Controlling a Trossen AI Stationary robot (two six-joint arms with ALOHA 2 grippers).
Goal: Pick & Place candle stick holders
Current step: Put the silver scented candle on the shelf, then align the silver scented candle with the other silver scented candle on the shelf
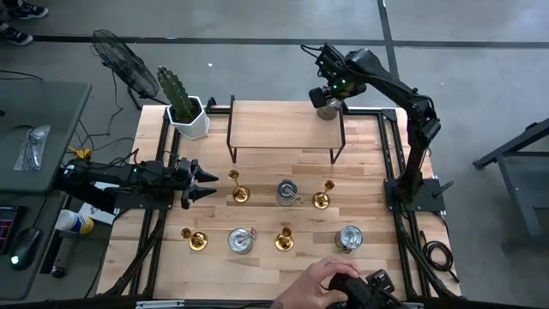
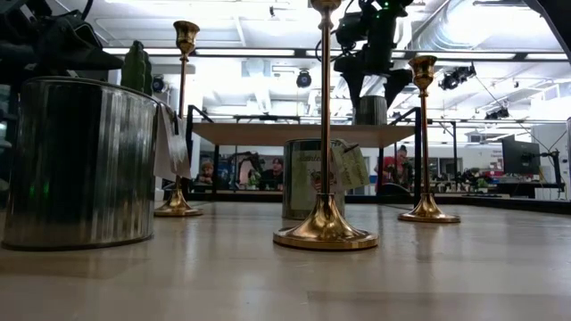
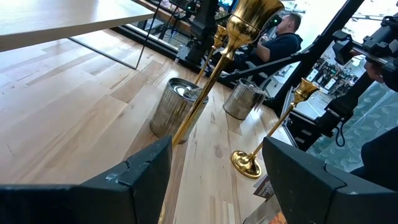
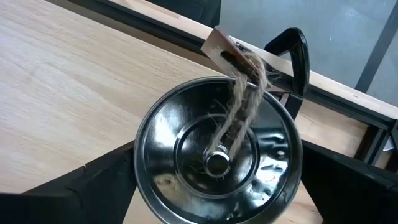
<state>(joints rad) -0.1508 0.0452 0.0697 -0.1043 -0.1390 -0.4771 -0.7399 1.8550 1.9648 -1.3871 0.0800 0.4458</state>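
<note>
The right gripper (image 1: 328, 100) is open around a squat silver cup holder (image 4: 217, 155), polished, with a twine tag, over the right end of the raised wooden shelf (image 1: 274, 127). This looks like the placing step; next, drawing the gripper away. The left gripper (image 1: 202, 183), fingers partly open, waits left of the shelf's front, near a slim gold candlestick (image 1: 239, 192).

Bright, even light falls from overhead. Seen level with the tabletop (image 2: 446, 267), the ceiling behind the gold candlesticks (image 2: 325, 134) is washed out white, and the near silver cup (image 2: 80, 160) looks soft and out of focus. The wood shows faint reflections below each candlestick base. Glare streaks the bowl of the silver cup (image 4: 217, 155) seen from the right wrist.
</note>
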